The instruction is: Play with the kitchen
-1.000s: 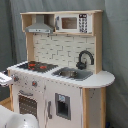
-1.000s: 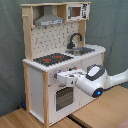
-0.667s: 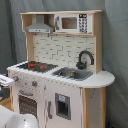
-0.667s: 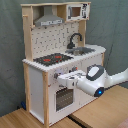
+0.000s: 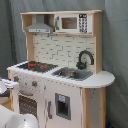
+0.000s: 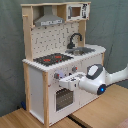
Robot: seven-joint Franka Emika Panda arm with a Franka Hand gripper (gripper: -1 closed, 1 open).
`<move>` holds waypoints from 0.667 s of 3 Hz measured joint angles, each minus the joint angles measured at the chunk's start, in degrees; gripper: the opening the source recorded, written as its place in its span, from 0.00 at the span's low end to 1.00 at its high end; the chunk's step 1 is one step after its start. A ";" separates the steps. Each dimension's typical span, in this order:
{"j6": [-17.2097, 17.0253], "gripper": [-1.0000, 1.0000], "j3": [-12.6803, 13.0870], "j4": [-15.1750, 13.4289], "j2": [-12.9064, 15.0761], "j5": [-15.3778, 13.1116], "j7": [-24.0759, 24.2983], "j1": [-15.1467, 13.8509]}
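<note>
The kitchen [image 6: 60,65] stands upright on the wooden desk [image 6: 100,107], in front of a grey backdrop; hob, sink and faucet sit on its counter, with the hood and microwave above.

Step in hand: approach to the front panel. In the second exterior view the gripper [image 6: 64,79] is just below the knob row [image 6: 65,74], just above the oven door [image 6: 62,98], and appears to be at or very near the panel. Contact cannot be confirmed. In the first exterior view only a white part of the arm shows at the first exterior view's left edge.

Jaw state: cannot be determined (the tips merge with the white panel), but nothing is held.

Next move, as a judgement: likely the oven door handle or a knob. This calls for fine alignment, then a firm closure before pulling or turning.
</note>
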 joint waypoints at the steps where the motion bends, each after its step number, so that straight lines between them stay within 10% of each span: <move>1: 5.52 1.00 -1.48 -0.05 0.00 -0.11 -2.04 -0.87; 2: 9.73 1.00 -1.85 2.11 0.00 -0.11 -2.67 -4.10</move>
